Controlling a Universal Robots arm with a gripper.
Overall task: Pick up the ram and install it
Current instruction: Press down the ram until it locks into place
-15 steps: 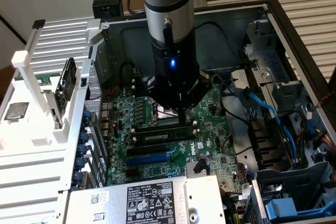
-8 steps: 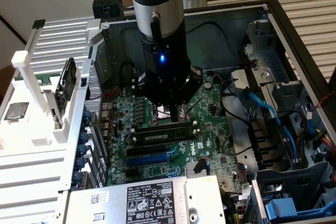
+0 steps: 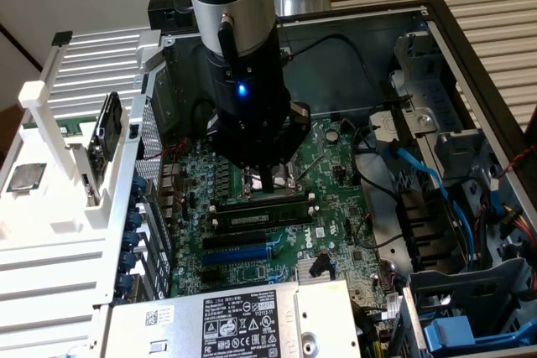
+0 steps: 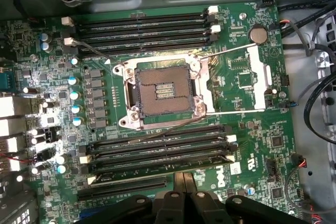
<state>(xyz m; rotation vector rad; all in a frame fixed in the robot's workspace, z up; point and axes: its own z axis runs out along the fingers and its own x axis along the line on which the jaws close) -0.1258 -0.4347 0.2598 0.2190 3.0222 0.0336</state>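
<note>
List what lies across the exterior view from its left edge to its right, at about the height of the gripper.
White rack with the square silver processor chip → dark part standing in the rack → gripper, shut above the ram seated in a memory slot → blue cable → drive cage.

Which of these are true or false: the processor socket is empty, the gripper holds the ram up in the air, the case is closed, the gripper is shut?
Processor socket empty: true.
Gripper holds the ram up in the air: false; the ram lies along the memory slots, just below the gripper.
Case closed: false; it is open, with the motherboard exposed.
Gripper shut: true.
</note>
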